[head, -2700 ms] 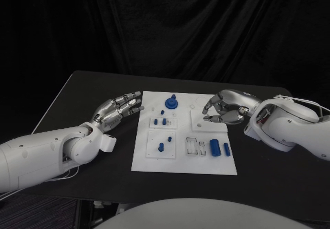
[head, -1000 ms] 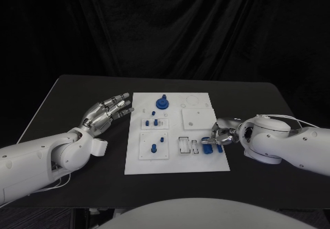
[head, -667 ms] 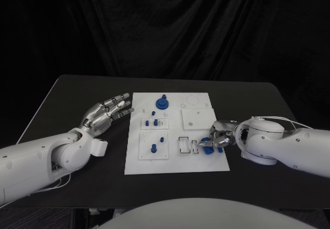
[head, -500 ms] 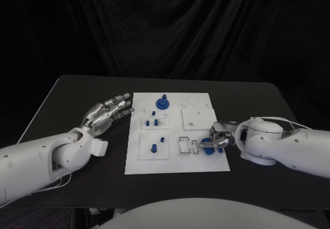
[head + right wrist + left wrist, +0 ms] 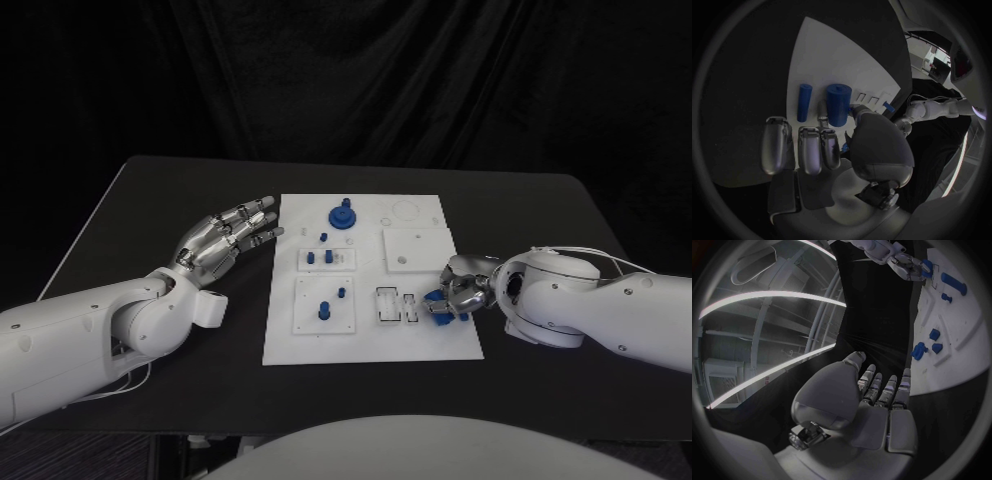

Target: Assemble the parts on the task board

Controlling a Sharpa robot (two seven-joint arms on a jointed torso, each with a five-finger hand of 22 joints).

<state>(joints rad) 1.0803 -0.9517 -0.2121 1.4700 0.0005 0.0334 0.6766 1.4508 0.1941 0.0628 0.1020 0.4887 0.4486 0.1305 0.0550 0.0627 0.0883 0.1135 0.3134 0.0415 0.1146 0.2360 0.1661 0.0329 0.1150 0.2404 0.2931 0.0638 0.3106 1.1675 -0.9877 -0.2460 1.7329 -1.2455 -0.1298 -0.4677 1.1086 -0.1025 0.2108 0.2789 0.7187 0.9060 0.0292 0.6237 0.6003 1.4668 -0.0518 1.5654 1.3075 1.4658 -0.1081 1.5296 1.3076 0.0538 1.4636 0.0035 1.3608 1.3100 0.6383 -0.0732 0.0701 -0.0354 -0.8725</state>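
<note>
The right hand (image 5: 459, 293) pinches a blue cylinder (image 5: 837, 104) over the task board (image 5: 369, 345) near its right edge, beside a thinner blue peg (image 5: 804, 102). The left hand (image 5: 227, 237) hovers off the board's left edge, fingers spread and empty.

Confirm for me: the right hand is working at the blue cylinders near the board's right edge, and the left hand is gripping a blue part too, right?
Not quite. The right hand is indeed at the blue cylinders near the right edge of the task board. But the left hand holds nothing: the head view shows it beside the board's left edge with fingers spread, and the left wrist view shows its palm bare.
</note>
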